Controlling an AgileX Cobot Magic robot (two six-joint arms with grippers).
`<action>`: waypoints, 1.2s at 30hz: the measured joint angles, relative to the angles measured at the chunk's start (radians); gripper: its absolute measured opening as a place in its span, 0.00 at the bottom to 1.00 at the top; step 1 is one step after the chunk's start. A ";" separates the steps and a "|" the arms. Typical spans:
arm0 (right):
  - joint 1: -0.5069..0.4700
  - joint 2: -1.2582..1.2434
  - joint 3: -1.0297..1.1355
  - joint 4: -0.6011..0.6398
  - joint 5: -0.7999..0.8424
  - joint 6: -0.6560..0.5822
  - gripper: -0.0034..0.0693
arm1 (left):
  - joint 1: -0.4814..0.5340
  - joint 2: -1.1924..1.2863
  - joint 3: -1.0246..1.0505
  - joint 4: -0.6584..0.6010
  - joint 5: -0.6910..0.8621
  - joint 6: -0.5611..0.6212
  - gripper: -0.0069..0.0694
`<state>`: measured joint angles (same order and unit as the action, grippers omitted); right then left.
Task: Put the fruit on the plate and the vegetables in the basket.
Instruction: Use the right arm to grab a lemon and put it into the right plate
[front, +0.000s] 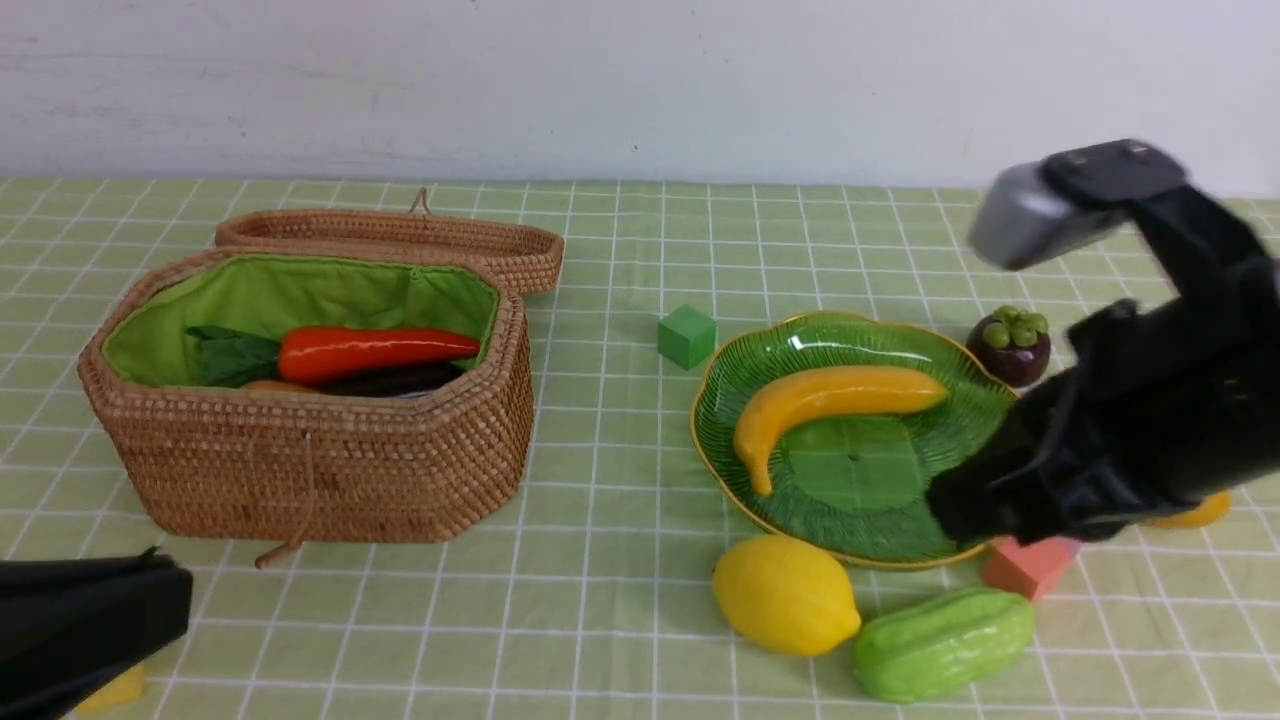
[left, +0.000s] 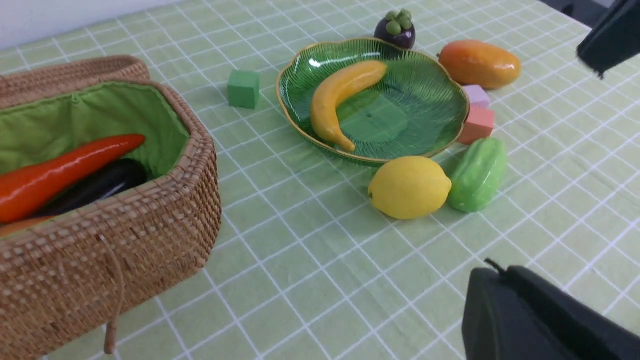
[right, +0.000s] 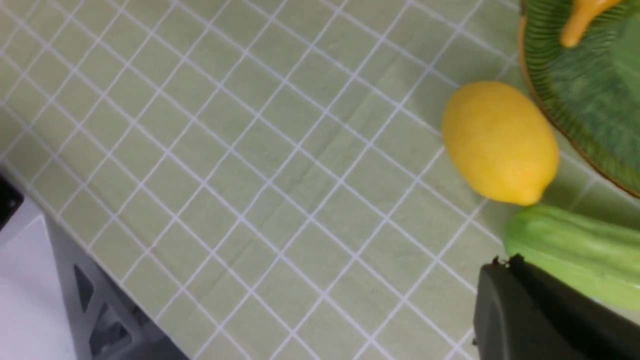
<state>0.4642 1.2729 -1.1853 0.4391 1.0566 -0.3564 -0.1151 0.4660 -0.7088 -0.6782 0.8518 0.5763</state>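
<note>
**Front view.** The right gripper (front: 960, 505) hangs over the plate's (front: 850, 470) near-right rim. Its jaws are closed and nothing shows between them. The banana (front: 830, 400) lies on the plate just to its left, which is where the fruit belongs. The lemon (front: 785, 595) and gourd (front: 940, 642) sit on the cloth just on the near side of the gripper, neither yet sorted. The mango (front: 1195, 512) is mostly hidden behind the arm, and the mangosteen (front: 1010, 345) is on the far side of it. The basket (front: 300, 470) is well to the left with its lid open, so vegetables can be dropped in. It already holds the carrot (front: 370, 350) and eggplant (front: 400, 380). The left gripper (front: 160, 600) is held high on the basket's near side, also closed, with nothing visibly held.

**Left wrist view.** Only a dark piece of the left gripper shows, and no object touches it. The basket is beside it. The lemon and gourd lie ahead, side by side, and seem to touch. The plate is beyond them.

**Right wrist view.** The gourd lies just beside the right gripper's dark finger, though I cannot tell whether they touch. The lemon is a little farther out, with the plate's rim next to it. I'd judge either one the likeliest next pick. The gourd would then have to travel well to the left to reach the basket.
</note>
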 joint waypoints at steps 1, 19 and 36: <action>0.058 0.058 -0.028 -0.034 0.000 -0.017 0.06 | 0.000 -0.017 0.010 -0.002 -0.020 0.000 0.07; 0.166 0.478 -0.157 -0.363 -0.098 -0.086 0.88 | -0.219 -0.021 0.014 0.073 -0.075 -0.013 0.07; 0.160 0.542 -0.166 -0.427 -0.214 -0.037 0.87 | -0.356 -0.021 0.014 0.324 -0.160 -0.278 0.07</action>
<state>0.6241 1.8149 -1.3510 0.0120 0.8425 -0.3932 -0.4706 0.4450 -0.6948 -0.3539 0.6920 0.2980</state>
